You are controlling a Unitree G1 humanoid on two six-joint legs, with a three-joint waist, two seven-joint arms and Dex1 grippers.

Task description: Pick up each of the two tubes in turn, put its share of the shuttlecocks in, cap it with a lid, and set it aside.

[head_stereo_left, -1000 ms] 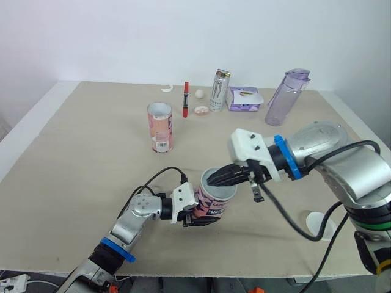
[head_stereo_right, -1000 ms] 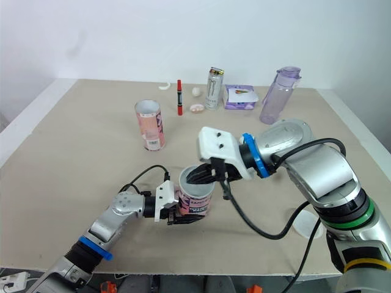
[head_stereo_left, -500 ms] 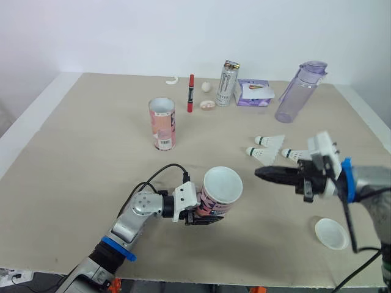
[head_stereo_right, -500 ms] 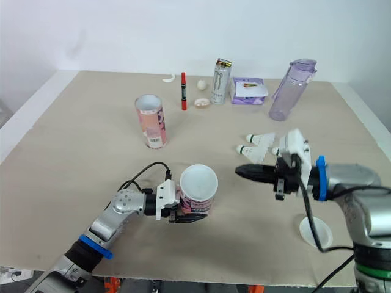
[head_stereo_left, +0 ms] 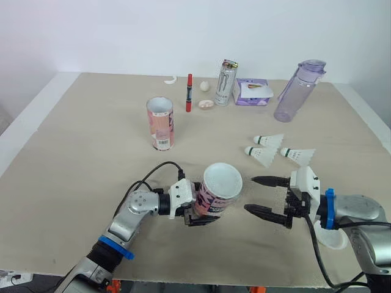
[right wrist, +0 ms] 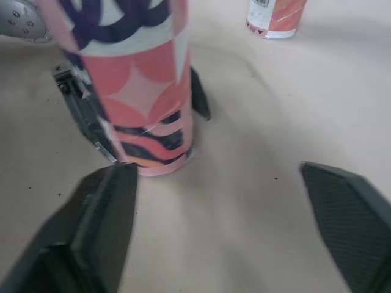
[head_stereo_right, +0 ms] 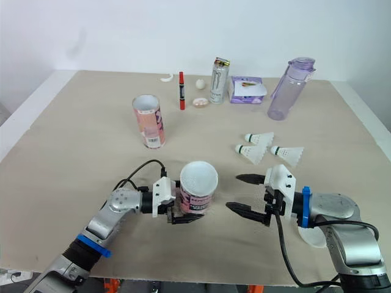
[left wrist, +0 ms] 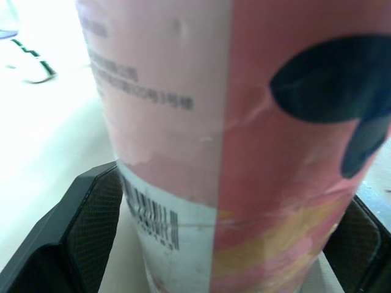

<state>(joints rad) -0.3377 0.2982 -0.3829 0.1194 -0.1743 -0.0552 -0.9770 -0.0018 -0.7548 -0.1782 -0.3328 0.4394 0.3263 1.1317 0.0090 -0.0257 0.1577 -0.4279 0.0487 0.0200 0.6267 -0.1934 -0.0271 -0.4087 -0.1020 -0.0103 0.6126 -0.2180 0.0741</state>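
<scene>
A pink patterned tube [head_stereo_left: 214,196] stands on the table with a white lid [head_stereo_left: 222,180] on top. My left gripper [head_stereo_left: 200,215] is open, and its fingers [left wrist: 91,226] flank the tube's base closely. My right gripper [head_stereo_left: 248,194] hangs open and empty just right of that tube [right wrist: 140,91]. The second tube [head_stereo_left: 160,124] stands open-topped farther back on the left. Three shuttlecocks [head_stereo_left: 269,140], [head_stereo_left: 260,155], [head_stereo_left: 299,155] lie on the right. A loose white lid [head_stereo_right: 313,236] lies beside my right arm, partly hidden by it.
Along the far edge stand an energy can [head_stereo_left: 228,74], a purple bottle [head_stereo_left: 297,90], a small purple box [head_stereo_left: 251,93] and a red pen [head_stereo_left: 189,93]. The table's front edge [head_stereo_left: 201,278] runs close below both arms.
A second ago my right gripper was shut at the tube's mouth; it then drew away right and has opened. The tube now wears a white lid. The camera shifted too.
</scene>
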